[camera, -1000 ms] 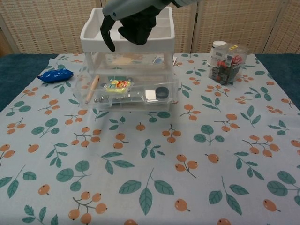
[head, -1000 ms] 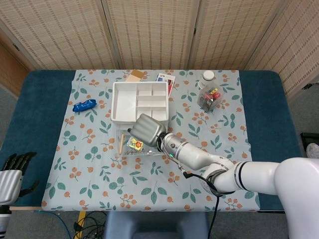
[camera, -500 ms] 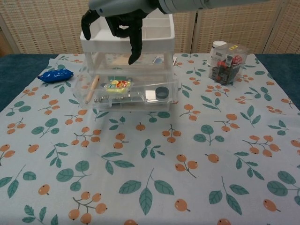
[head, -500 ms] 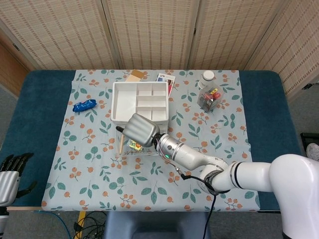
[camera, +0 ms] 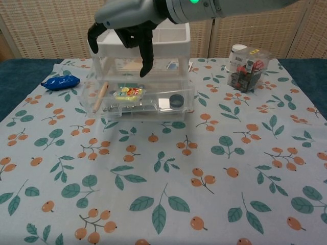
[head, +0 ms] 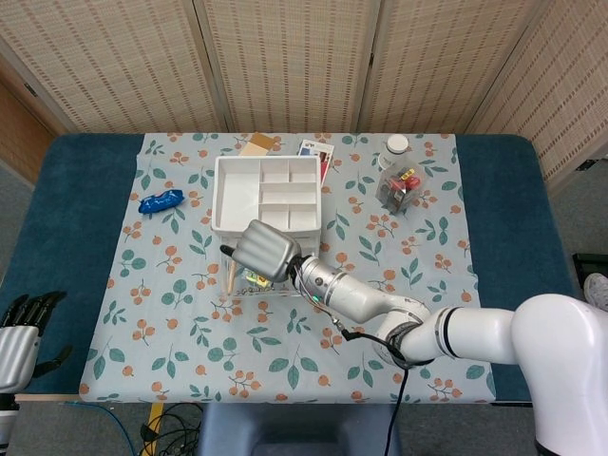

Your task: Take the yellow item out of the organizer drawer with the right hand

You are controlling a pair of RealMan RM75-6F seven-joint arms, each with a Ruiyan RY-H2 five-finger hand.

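The yellow item (camera: 128, 92), a small crinkled packet with coloured spots, lies in the pulled-out clear drawer (camera: 176, 109) of the white organizer (camera: 171, 35). In the head view my right hand (head: 263, 251) hides most of it. The right hand (camera: 129, 25) hovers above the drawer with its fingers (camera: 144, 53) spread and pointing down, holding nothing, a little above and behind the packet. My left hand (head: 19, 334) hangs off the table's front left corner, fingers apart, empty.
In the drawer lie a wooden stick (camera: 100, 95), a dark round piece (camera: 176, 100) and small metal bits. A blue packet (camera: 60, 81) lies to the left. A clear box of small items (camera: 248, 67) and a white-capped jar (camera: 237, 52) stand at the right.
The right hand has moved left over the drawer and lowered slightly, its fingers uncurling to point down. The packet has not moved.
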